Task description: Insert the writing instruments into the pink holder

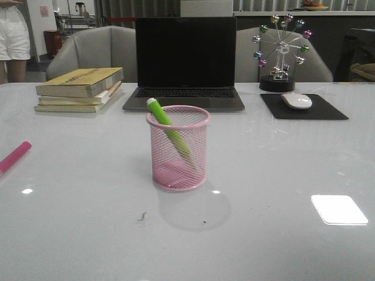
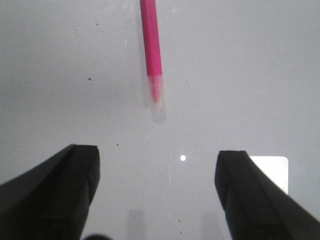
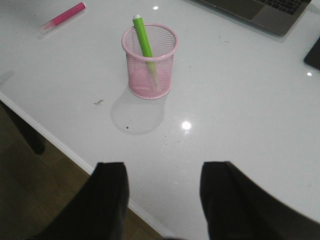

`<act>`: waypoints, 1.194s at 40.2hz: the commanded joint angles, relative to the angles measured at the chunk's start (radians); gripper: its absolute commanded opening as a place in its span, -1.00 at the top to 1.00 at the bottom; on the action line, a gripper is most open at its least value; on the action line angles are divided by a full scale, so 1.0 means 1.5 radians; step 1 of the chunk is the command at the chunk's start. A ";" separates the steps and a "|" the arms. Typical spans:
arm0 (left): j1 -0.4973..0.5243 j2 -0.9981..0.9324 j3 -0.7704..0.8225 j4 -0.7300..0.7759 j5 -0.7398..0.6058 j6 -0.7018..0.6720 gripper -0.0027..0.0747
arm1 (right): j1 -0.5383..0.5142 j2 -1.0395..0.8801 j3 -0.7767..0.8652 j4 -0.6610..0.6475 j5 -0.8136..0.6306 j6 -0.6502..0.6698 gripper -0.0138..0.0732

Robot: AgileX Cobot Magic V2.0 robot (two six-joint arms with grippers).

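Green marker (image 1: 170, 130) already leaning in holder (image 1: 178, 147), well ahead of spread, empty right gripper (image 3: 162, 192); pink marker (image 2: 152, 55) left lying on table (image 1: 281, 164), just ahead of wide-open, empty left gripper (image 2: 157, 192).

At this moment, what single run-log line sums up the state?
green marker: leaning inside pink holder | pink marker: lying on table, ahead of left jaws | left: open, empty | right: open, empty | remaining: pink marker

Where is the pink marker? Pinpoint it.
The pink marker lies flat on the table at the far left edge of the front view, left of the pink holder, just ahead of the open left claw.
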 commanded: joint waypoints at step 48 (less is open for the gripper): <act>0.003 0.405 -0.362 -0.003 -0.016 -0.006 -0.43 | -0.002 0.001 -0.019 -0.007 -0.046 -0.005 -0.34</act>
